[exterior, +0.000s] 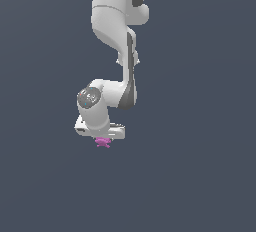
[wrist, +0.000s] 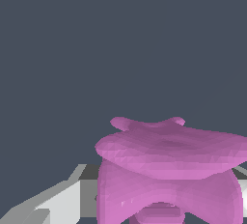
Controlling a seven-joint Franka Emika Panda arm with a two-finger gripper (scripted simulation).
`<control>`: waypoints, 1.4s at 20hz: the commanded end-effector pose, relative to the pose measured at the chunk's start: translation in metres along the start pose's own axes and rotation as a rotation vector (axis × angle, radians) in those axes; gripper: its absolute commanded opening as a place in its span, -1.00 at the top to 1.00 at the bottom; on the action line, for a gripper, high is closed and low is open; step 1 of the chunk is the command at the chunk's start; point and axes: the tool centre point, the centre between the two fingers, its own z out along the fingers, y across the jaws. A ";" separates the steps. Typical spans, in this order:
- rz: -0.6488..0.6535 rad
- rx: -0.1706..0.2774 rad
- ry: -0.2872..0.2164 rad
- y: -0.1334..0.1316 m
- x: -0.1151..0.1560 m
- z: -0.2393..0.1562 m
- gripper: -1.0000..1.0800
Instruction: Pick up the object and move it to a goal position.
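One small pink object (exterior: pixel 103 142) sits right at my gripper (exterior: pixel 102 139), filling the wrist view between my fingers (wrist: pixel 58 203), though I cannot tell whether my jaws actually clamp it.

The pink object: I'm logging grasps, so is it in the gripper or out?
Seemingly in. The pink object sits right under the gripper, and the wrist view shows it between the fingers. Actual contact: cannot tell.

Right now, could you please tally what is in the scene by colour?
Magenta-pink: 1, the lumpy object with stubby protrusions, just under the gripper.
White: 1, the Franka Panda arm with its gripper.
Total: 2.
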 end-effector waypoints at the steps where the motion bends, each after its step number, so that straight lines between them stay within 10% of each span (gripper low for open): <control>1: 0.000 0.000 0.001 0.000 0.000 0.000 1.00; 15: 0.000 0.000 0.001 0.001 0.002 -0.014 1.00; 28: 0.000 0.000 0.001 0.011 0.014 -0.125 1.00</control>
